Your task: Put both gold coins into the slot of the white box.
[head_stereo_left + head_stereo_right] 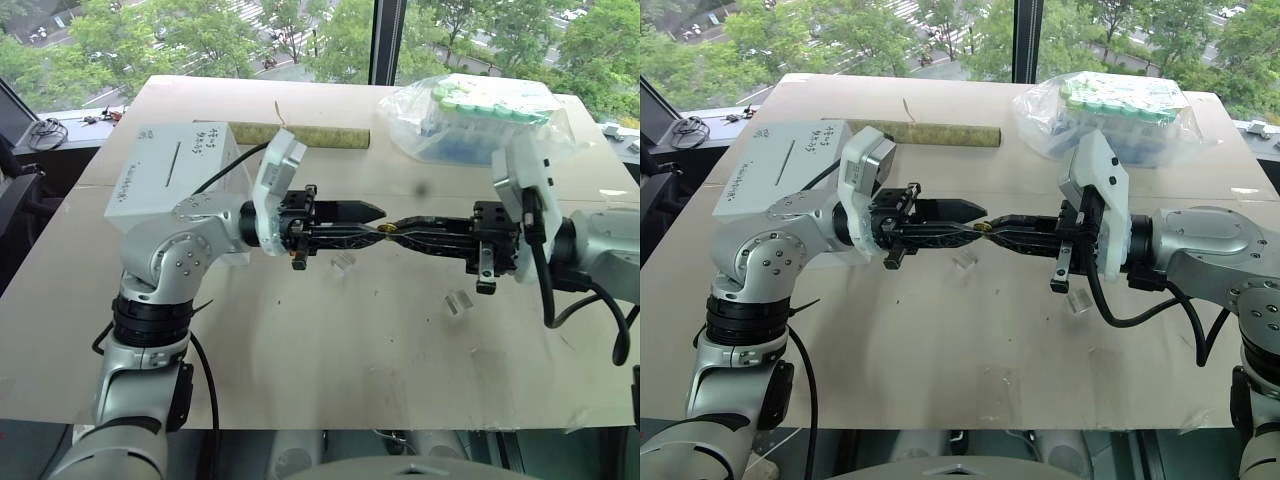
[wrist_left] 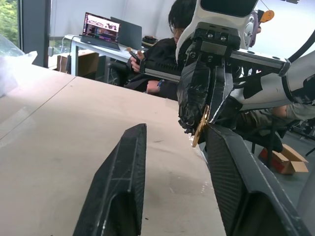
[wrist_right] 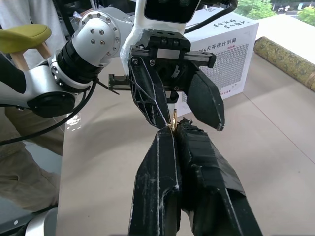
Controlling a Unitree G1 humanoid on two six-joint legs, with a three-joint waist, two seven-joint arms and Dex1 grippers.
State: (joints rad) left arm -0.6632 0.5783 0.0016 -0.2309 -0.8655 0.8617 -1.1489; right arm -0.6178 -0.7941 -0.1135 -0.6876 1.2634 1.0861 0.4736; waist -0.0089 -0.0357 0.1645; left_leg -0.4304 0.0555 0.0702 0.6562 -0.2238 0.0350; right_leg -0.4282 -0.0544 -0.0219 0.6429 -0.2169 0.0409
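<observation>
My two grippers meet tip to tip above the middle of the table. The right gripper (image 1: 396,227) is shut on a small gold coin (image 1: 388,229), held on edge at its fingertips. The left gripper (image 1: 381,220) is open, its two fingers spread around the coin (image 3: 174,117); in the left wrist view the coin (image 2: 199,132) lies against one finger (image 2: 231,167) and well apart from the other. The white box (image 1: 170,175) with black handwriting stands at the table's far left behind my left arm, its dark slot (image 1: 173,160) on the top face.
A clear bag of green-capped tubes (image 1: 480,115) lies at the far right, a long patterned roll (image 1: 320,135) at the back centre. Small clear plastic holders (image 1: 458,303) lie on the table below the grippers. A seated person (image 2: 162,64) is beyond the table's edge.
</observation>
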